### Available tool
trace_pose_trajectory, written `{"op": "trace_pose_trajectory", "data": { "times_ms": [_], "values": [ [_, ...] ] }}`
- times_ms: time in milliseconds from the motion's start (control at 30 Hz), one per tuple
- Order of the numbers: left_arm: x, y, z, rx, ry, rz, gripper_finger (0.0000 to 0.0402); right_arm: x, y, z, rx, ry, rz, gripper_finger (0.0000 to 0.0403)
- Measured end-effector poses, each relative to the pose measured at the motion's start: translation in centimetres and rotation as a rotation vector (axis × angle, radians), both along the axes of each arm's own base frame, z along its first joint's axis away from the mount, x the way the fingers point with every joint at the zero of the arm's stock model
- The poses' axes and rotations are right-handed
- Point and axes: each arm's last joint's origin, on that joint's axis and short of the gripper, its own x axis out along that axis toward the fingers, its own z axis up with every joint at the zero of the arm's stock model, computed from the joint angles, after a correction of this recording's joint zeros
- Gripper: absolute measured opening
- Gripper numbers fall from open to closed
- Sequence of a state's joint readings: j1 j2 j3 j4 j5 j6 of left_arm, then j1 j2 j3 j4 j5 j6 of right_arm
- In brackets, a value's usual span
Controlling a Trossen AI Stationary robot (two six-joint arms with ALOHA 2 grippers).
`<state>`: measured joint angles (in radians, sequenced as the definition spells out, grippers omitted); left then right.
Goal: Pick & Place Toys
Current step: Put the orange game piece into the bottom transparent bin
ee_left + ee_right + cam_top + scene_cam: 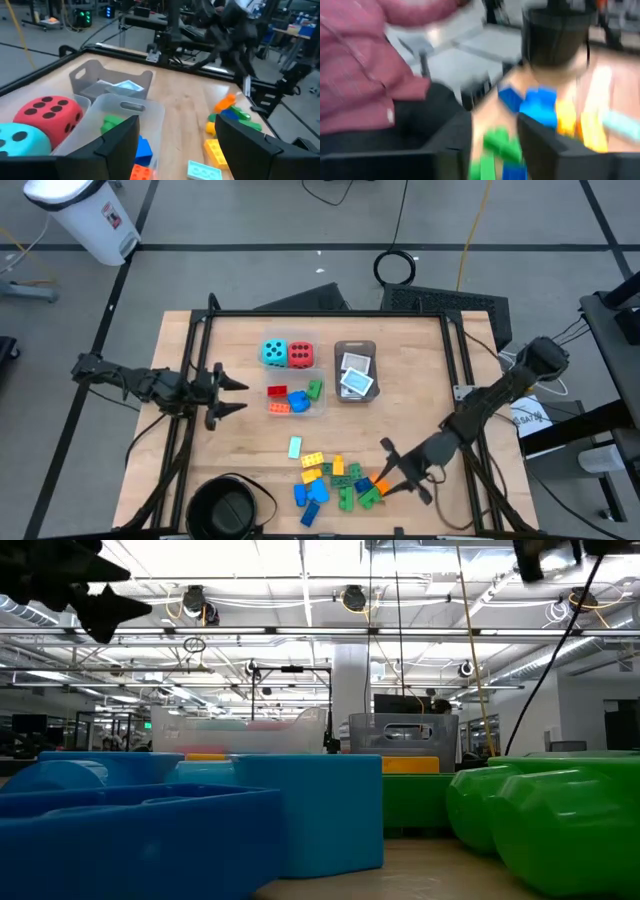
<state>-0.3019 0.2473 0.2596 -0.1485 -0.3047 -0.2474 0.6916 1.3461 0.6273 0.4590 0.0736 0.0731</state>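
A teal die (273,353) and a red die (299,356) stand in a clear tub (318,408) beyond another that holds red, blue, green and orange bricks. White cards (355,376) lie in a grey tray (355,346). A pile of loose bricks (330,480) lies near the front edge. My right gripper (397,472) is open over the pile's right end, by an orange brick (380,483). In its wrist view a green brick (497,142) shows between the fingers. My left gripper (236,395) is open and empty, left of the tub.
A round black bowl (225,510) stands at the front left. A pale teal piece (295,446) lies alone between the tub and the pile. A person in a maroon sleeve (365,65) shows beyond the table's front edge. The black frame rails (320,313) border the table.
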Motion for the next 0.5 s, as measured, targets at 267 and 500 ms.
{"op": "trace_pose_trajectory", "data": {
  "times_ms": [267,500],
  "values": [
    [0.0,0.0,0.0,0.008,0.004,0.01,0.0261,-1.1,2.2,-4.5,-0.15,0.169,-0.059,0.0253],
    [0.0,0.0,0.0,0.01,0.004,0.01,0.0268,-1.3,2.0,-5.6,-0.205,0.23,-0.111,0.0238]
  ]
}}
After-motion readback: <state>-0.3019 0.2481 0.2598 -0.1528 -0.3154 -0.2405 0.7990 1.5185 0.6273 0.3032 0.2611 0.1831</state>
